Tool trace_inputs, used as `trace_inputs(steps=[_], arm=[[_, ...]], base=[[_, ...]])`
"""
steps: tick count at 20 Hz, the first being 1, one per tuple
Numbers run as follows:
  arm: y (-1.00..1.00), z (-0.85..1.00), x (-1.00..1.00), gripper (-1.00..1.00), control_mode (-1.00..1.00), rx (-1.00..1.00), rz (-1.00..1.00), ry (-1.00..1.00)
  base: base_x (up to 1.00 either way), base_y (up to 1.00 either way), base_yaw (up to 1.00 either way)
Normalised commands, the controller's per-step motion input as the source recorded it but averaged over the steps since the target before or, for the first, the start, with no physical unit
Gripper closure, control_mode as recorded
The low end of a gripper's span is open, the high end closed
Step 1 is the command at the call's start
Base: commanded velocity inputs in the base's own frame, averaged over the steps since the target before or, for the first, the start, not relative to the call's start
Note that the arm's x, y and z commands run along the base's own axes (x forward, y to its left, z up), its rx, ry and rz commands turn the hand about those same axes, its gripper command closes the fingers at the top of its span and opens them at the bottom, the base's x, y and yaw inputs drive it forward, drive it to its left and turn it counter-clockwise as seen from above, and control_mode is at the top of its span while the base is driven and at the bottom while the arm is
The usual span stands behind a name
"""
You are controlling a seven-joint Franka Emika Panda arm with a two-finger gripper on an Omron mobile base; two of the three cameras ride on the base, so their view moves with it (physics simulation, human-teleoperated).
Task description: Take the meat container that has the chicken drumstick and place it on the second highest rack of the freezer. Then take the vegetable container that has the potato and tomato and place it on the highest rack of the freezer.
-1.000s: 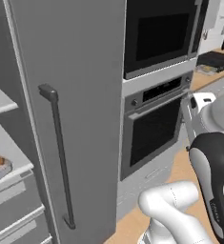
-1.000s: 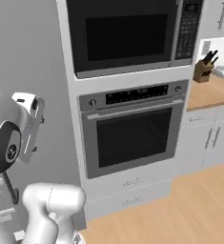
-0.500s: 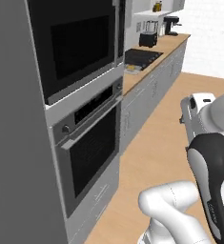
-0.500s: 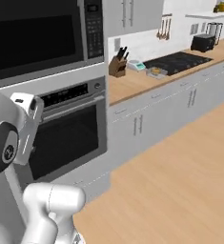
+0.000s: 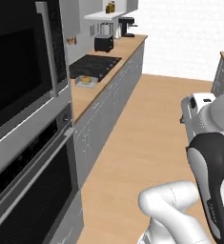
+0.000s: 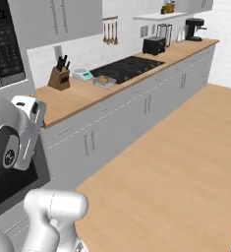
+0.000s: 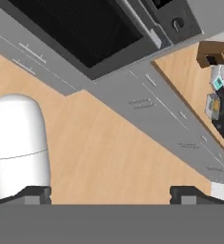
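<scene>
Your pincer (image 7: 108,193) stands wide open and empty: in the hand view its two dark finger tips sit far apart at the bottom edge, with nothing but wood floor (image 7: 113,143) between them. You carry it folded in close to the white arm, pointing down at the floor, which reads as a travelling posture and not a reach; nothing lies near enough to grasp.

The freezer and its two racks are out of frame in these pictures. One candidate for a task container sits on the bench (image 6: 82,93): a small pale tray holding an orange-brown lump (image 6: 103,80), just left of the black cooktop (image 6: 129,66) in the upper middle of the right base view. It appears again in the upper left of the left base view (image 5: 86,81). It may be the potato and tomato, but it is too small for you to be sure.

Along that wooden bench, in the right base view, stand a knife block (image 6: 59,78) at the left, a black toaster (image 6: 154,46) and a coffee machine (image 6: 194,29) towards the upper right. Grey cabinet fronts run beneath it. The built-in oven (image 5: 27,186) occupies the lower left of the left base view. The open floor is bare pale wood.
</scene>
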Motion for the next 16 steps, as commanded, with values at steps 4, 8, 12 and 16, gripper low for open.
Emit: trace_inputs(steps=[4, 8, 12, 16], arm=[[0.00, 0.00, 0.00, -1.00, 1.00, 0.00, 0.00, 0.00], [0.00, 0.00, 0.00, -1.00, 1.00, 0.00, 0.00, 0.00], [0.00, 0.00, 0.00, -1.00, 1.00, 0.00, 0.00, 0.00], [0.00, 0.00, 0.00, -1.00, 1.00, 0.00, 0.00, 0.00]], base=[[1.00, -0.31, -0.25], [1.00, -0.43, -0.05], [1.00, -0.34, 0.05], [1.00, -0.25, 0.26]])
